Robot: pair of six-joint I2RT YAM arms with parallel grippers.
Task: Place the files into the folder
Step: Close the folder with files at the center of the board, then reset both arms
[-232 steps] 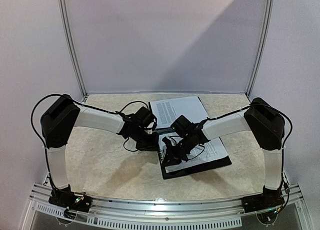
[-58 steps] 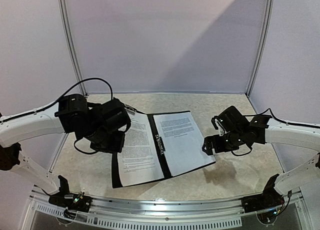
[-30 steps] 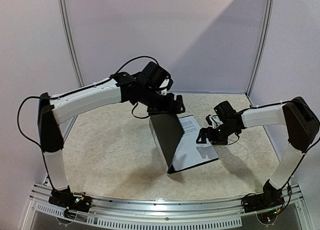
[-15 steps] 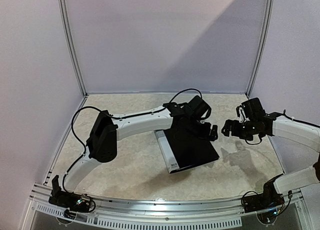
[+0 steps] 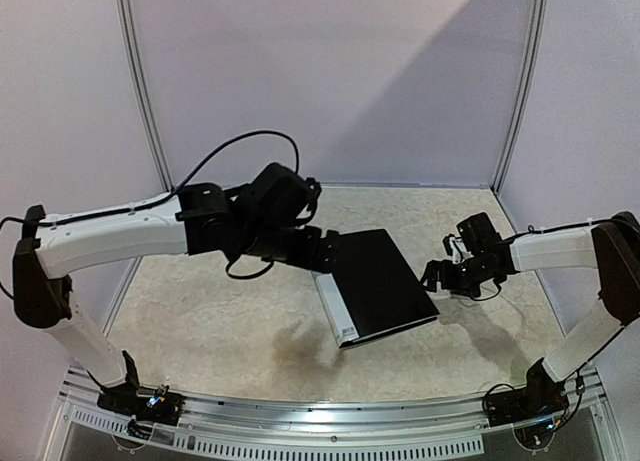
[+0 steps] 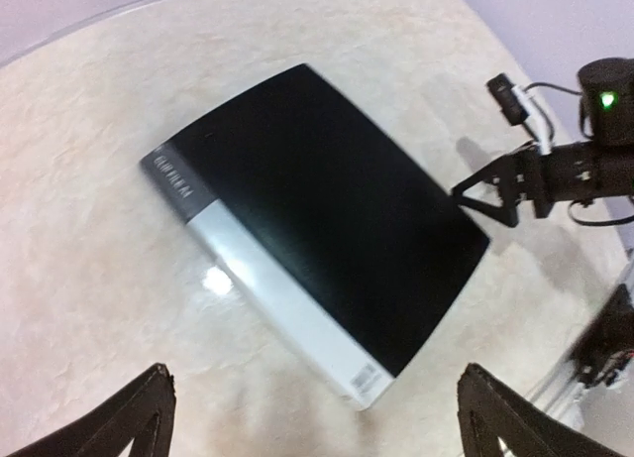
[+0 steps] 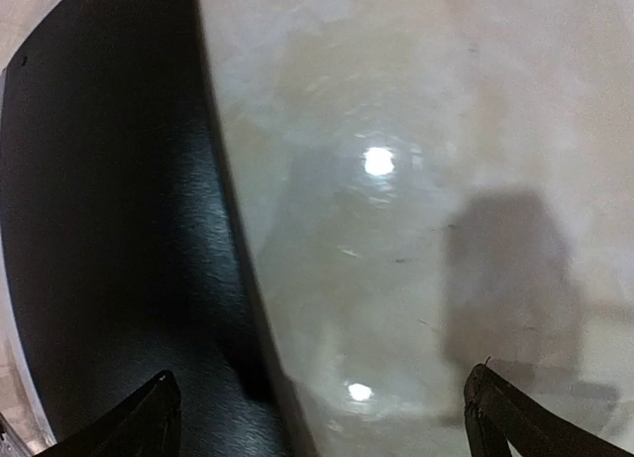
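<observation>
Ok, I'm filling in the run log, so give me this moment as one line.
folder: closed, flat on table | files: not visible | left claw: open, empty | right claw: open, empty, beside folder

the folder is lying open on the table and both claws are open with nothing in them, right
Not quite: the folder is closed, black cover up, with no sheets showing, as the top external and left wrist views show. The rest is right: it lies flat on the table, and the left claw and right claw are open, holding nothing.
</observation>
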